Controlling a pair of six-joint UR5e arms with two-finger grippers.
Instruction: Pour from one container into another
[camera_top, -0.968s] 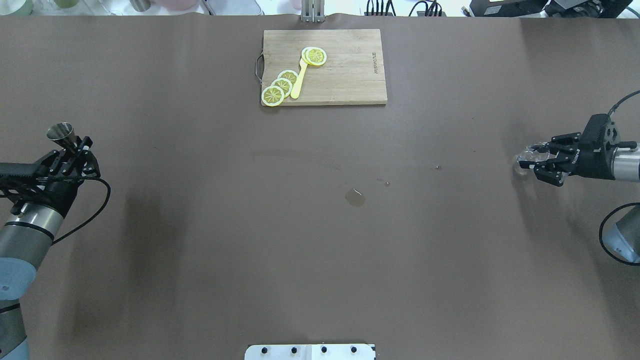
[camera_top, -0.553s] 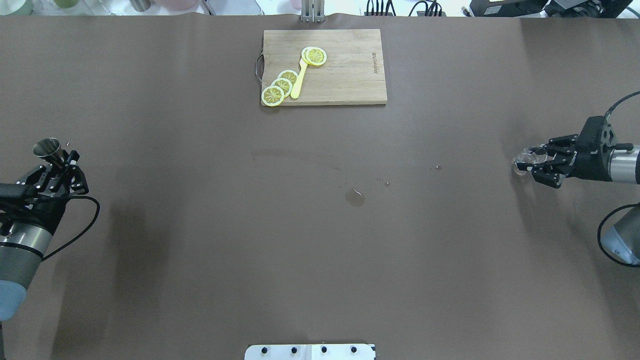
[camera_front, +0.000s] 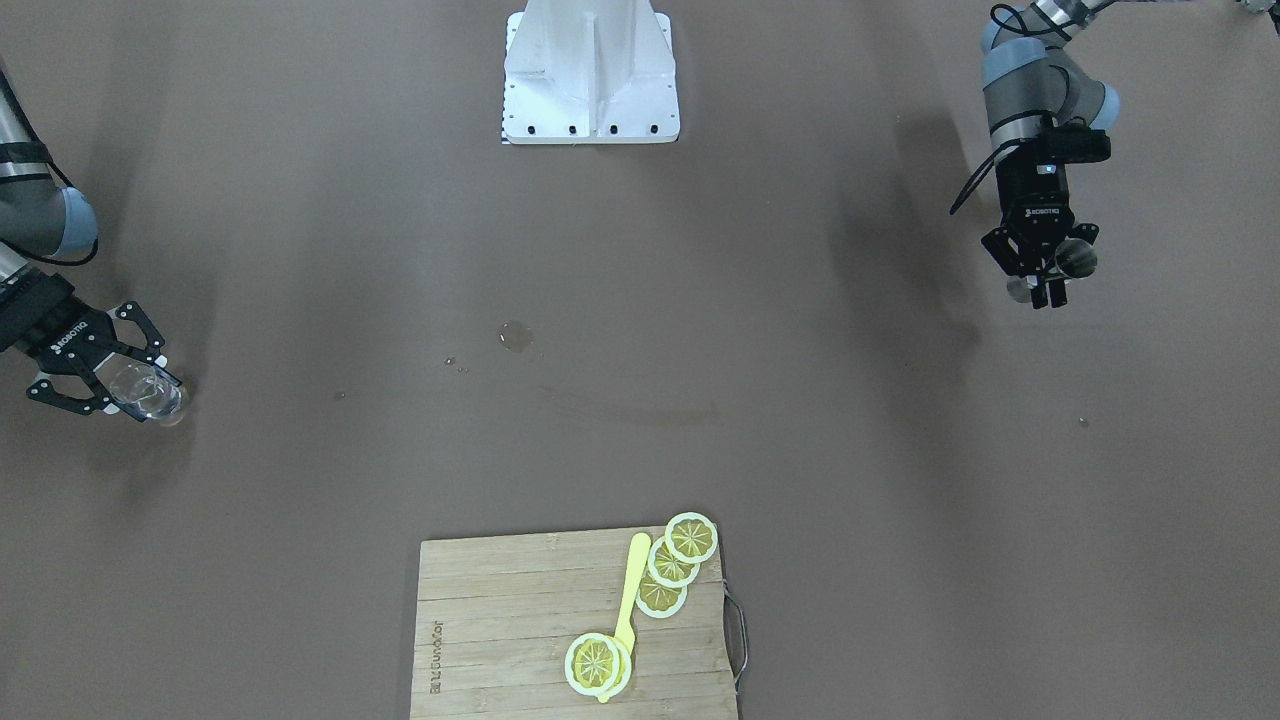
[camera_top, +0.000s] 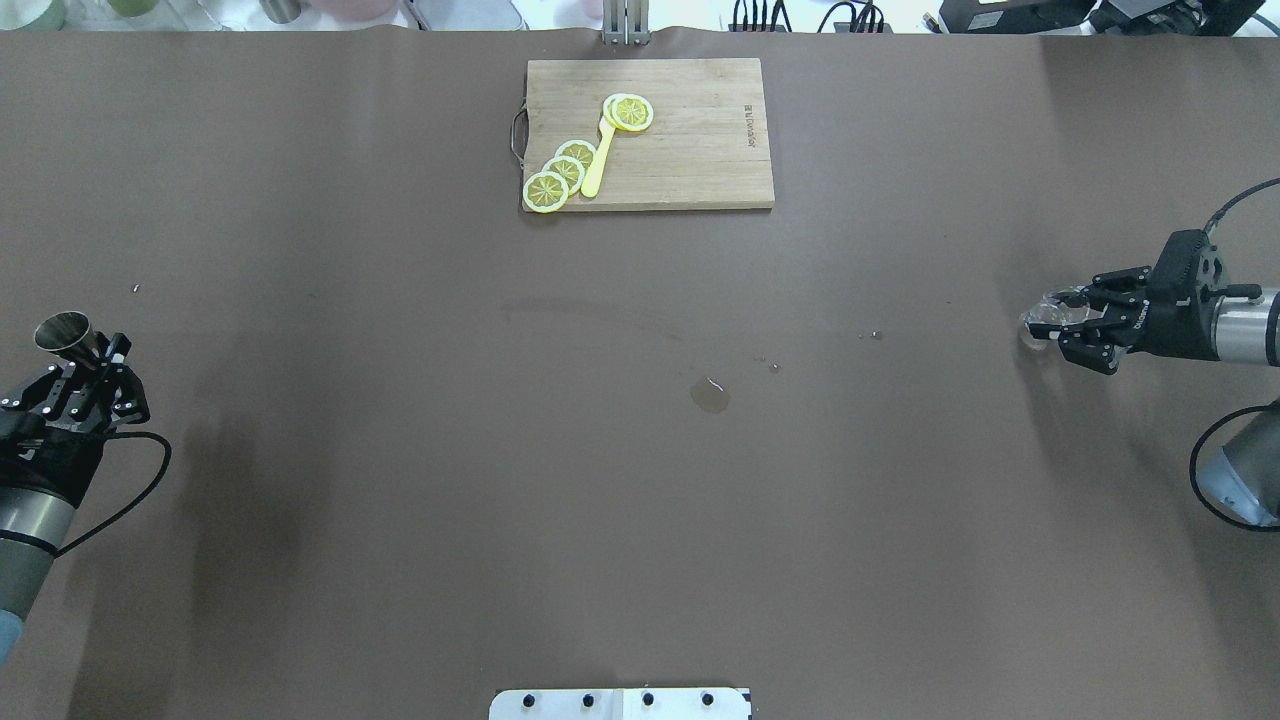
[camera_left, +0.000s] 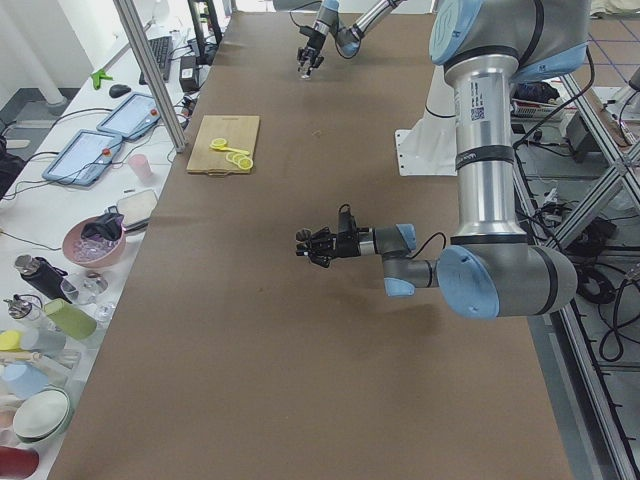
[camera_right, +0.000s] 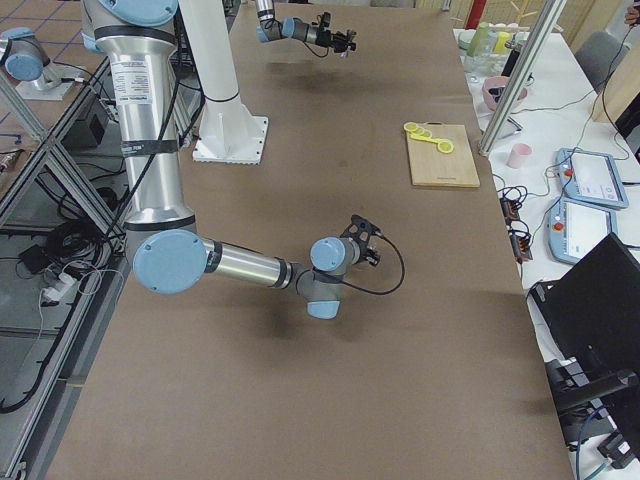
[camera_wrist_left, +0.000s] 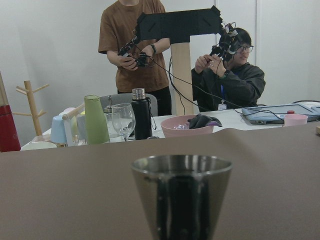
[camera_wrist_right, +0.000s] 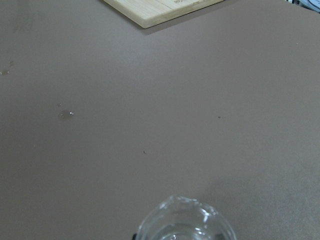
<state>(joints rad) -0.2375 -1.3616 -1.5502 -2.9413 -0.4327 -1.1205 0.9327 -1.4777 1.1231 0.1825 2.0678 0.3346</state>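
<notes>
- Cup (camera_top: 62, 333) comes first, far out on the left side of the table (camera_top: 400, 520). It is shiny metal. The left gripper (camera_top: 92, 362) has its fingers squeezed tight on the cup. In the left wrist view the cup stands straight up with its mouth on top. It looks lifted a little off the table. I cannot see if anything is inside.
- Next is a wooden board (camera_top: 700, 150) at the far edge, near the middle. Lemon slices (camera_top: 632, 112) and a yellow spoon (camera_top: 598, 165) lie on the board. No arm is near them.
- A small puddle (camera_top: 710, 396) sits in the middle of the table. Tiny drops (camera_top: 768, 364) lie just beside it, on the right.
- Last is a glass (camera_top: 1040, 325), far out on the right side. It is clear and has a little spout. The right gripper (camera_top: 1070, 322) is closed around the glass and holds it. The right wrist view looks down into its open top, so its mouth faces up. I cannot tell how much is in it.
- How far along: each gripper has its own container, so the picking up is done. The cup and the glass are well apart, at the two ends of the table. Neither one is tipped, so nothing is being poured right now.
- The puddle may be a spill from pouring, but I cannot be sure. If the pour is not yet done, the two must come close, with one tipped over the other's mouth.
</notes>
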